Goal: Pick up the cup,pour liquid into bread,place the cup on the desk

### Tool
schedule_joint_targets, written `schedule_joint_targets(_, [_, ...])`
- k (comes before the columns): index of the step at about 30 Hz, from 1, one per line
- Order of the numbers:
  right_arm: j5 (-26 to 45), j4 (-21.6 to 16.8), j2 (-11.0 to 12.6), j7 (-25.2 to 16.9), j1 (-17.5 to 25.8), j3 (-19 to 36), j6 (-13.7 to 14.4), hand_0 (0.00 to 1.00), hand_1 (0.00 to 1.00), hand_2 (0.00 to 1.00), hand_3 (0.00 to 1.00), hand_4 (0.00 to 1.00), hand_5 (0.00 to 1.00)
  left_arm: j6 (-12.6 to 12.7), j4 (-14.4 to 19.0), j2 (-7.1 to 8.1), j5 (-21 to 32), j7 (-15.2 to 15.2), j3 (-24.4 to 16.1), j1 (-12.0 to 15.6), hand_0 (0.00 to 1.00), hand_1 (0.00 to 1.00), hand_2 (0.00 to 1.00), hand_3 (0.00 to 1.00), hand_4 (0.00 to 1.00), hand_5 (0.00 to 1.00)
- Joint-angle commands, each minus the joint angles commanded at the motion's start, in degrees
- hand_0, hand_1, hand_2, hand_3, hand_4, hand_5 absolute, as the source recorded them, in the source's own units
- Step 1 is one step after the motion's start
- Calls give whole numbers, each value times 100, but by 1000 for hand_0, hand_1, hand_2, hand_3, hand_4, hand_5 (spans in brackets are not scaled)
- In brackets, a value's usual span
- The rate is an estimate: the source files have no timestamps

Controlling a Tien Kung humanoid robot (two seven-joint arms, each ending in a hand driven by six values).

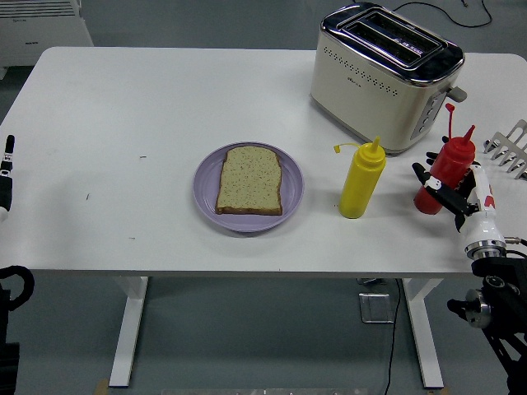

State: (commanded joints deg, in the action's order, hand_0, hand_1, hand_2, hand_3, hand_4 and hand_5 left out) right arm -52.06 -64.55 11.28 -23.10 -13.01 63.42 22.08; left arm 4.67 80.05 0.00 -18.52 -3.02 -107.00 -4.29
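We saw the right hand [449, 191] come in from the lower right corner and reach the red squeeze bottle [445, 173] near the table's right edge. Its fingers [428, 177] were curled around the bottle's lower body, the dark fingertips showing on the bottle's left side, so the hand seemed to have hold of it, though we could not tell how firm the grip was. The bottle stood upright with its base apparently on the white table [123, 107], its nozzle pointing up and its small cap sticking up beside it on a thin strap.

Just to the left of that hand stood the yellow squeeze bottle [361, 183], upright and apart from the fingers. Further left again, well apart from the hand, lay the slice of bread [249, 180] flat on the purple plate [207, 191]. Beyond the hand, toward the far side of the table, sat the cream toaster [380, 76], near the red bottle but not touching it. To the hand's right, at the picture's edge, part of a white rack [512, 146] showed.

The left hand [6, 177] rested at the left edge of the view, well apart from everything; we could not tell how its fingers stood.
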Motion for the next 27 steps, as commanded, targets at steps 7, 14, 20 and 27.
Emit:
schedule_joint_targets(7, [263, 105, -97, -160, -115, -119, 326, 660, 549, 503, 658, 902, 227, 3, 1, 0, -1, 0, -11, 7, 788, 744, 736, 683, 567, 998])
schedule_joint_targets(14, [600, 200, -167, -280, -194, -171, 611, 313, 277, 323, 385, 893, 223, 6, -3, 0, 0, 0, -18, 15, 787, 743, 735, 683, 567, 998])
schedule_joint_targets(20, [902, 292, -229, -426, -255, -181, 825, 164, 147, 244, 268, 874, 203, 8, -4, 0, 0, 0, -18, 22, 787, 743, 735, 683, 567, 998])
schedule_joint_targets(27, [1153, 323, -257, -517, -266, -178, 929, 103, 95, 208, 239, 865, 191, 11, -4, 0, 0, -1, -21, 42, 787, 744, 735, 683, 567, 998])
